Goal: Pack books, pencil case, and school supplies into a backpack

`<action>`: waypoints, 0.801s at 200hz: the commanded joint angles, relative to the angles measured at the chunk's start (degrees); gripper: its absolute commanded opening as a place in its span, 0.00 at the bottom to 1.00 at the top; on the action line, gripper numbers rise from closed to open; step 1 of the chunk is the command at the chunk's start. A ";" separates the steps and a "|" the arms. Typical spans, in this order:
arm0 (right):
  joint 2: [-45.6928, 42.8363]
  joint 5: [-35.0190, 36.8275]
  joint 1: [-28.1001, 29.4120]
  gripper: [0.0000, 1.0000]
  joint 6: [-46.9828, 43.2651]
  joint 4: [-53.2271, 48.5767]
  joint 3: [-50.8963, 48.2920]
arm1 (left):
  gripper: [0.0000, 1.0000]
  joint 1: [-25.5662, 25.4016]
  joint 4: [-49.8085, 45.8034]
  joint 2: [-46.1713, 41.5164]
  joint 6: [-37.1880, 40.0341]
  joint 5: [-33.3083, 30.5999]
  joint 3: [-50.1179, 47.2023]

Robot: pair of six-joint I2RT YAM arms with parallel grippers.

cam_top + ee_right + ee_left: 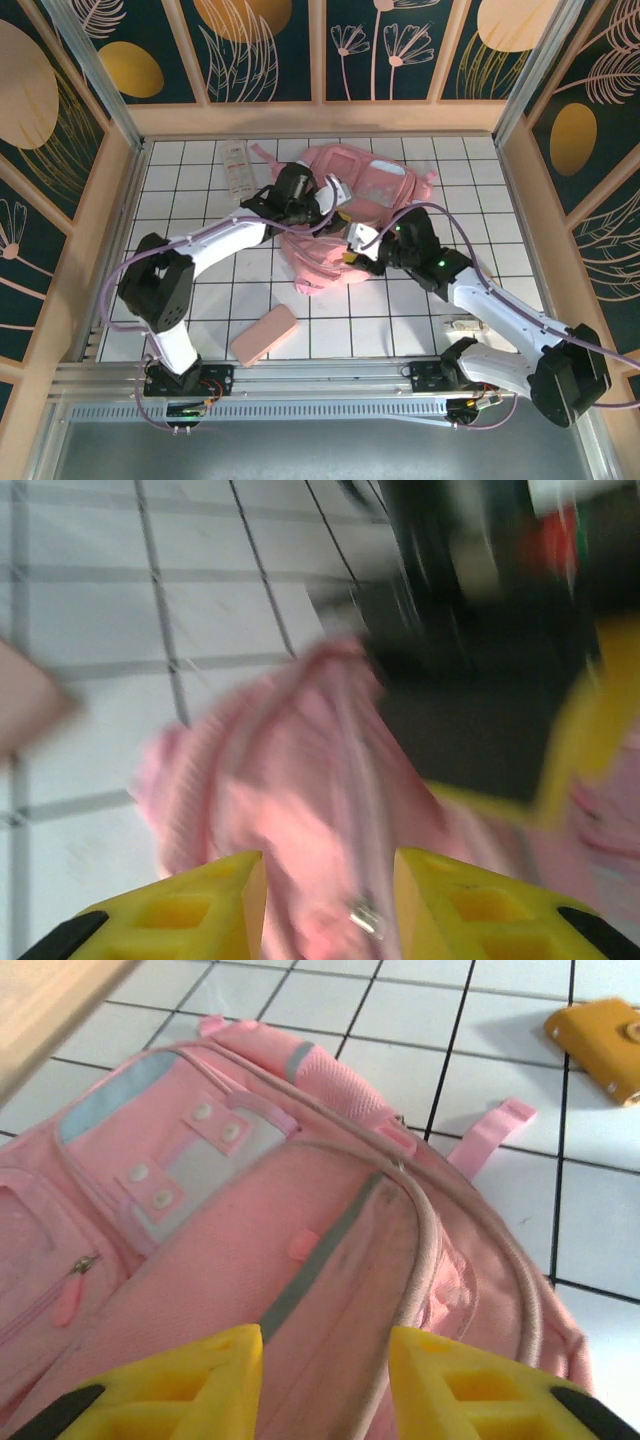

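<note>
The pink backpack (385, 185) lies crumpled in the middle of the table, and both arms meet over it. My left gripper (335, 197) hovers over its middle. Its yellow fingers stand open over the grey-lined opening flap (330, 1260) of the backpack (190, 1250). My right gripper (352, 246) is at the backpack's front edge, open, with pink fabric (290, 780) and a zipper pull (365, 917) between its fingers; that view is blurred. The pink pencil case (263, 335) lies near the front left. A clear packet (237, 170) lies at the back left. An orange square item (600, 1035) sits beside the backpack. The books are out of view.
A tiny whitish item (462, 324) lies on the tiles by the right arm. Wooden walls (105, 230) close in the white tiled table on three sides. A pink strap (490, 1135) trails off the backpack onto the tiles.
</note>
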 commanded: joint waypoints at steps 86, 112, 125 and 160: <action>11.70 2.81 -8.48 0.41 -29.87 5.38 -0.76 | 0.48 -7.35 4.71 -14.11 -55.35 -5.90 -20.82; 12.14 3.14 -8.03 0.41 -29.10 11.93 -2.58 | 0.49 -7.46 1.92 -11.60 -55.99 -6.09 -19.23; 12.42 3.12 -7.35 0.44 -29.18 11.78 -2.77 | 0.49 -7.60 1.44 -10.22 -55.75 -5.04 -18.12; 8.37 0.85 -6.75 0.59 -28.76 13.34 -7.15 | 0.49 -7.62 1.17 -8.52 -55.60 -5.62 -16.76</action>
